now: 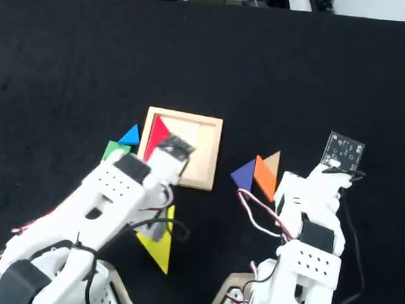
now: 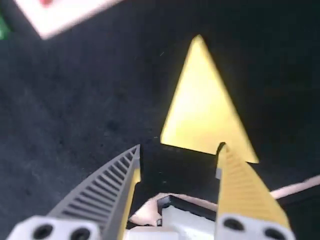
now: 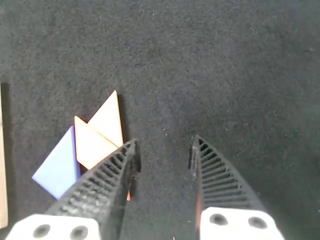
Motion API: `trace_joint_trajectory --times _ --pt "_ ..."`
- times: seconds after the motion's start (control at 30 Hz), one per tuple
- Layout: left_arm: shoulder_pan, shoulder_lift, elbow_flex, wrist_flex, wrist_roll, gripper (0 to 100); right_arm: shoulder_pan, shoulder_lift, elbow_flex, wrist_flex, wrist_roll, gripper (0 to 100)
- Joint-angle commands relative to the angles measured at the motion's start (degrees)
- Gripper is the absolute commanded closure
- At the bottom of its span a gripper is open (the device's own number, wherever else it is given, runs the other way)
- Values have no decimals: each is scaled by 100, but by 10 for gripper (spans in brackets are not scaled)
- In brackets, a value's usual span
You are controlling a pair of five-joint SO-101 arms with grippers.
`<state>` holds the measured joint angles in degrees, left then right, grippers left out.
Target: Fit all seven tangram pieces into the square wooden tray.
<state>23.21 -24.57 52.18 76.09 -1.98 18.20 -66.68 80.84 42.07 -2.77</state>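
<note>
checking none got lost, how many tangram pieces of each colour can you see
red piece: 1
blue piece: 1
green piece: 1
yellow piece: 1
purple piece: 1
orange piece: 1
tan piece: 1
Total: 7

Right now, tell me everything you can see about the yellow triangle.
The yellow triangle is a flat, smooth piece, plain yellow, likely painted wood. It lies flat on the black table, outside the tray, on the side nearer the arm bases, and the left arm partly covers it in the high view. The left gripper is open just off one edge, one fingertip overlapping that edge; whether it touches, I cannot tell.
</note>
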Motion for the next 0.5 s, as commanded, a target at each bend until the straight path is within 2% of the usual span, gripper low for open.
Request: trace_joint_trajectory --times 0.0,0.2,0.3,0.47 --pt "-338 -158 330 -334 -141 740 -97 -110 -13 -88 -18 832" --pt "-286 -158 418 -431 -132 739 -97 -92 -13 -88 -18 832" --pt "-84 -132 549 -774 -132 739 -97 -92 -13 -88 -18 832" --pt "321 642 505 -1125 -79 739 -97 -84 -13 -88 -18 832"
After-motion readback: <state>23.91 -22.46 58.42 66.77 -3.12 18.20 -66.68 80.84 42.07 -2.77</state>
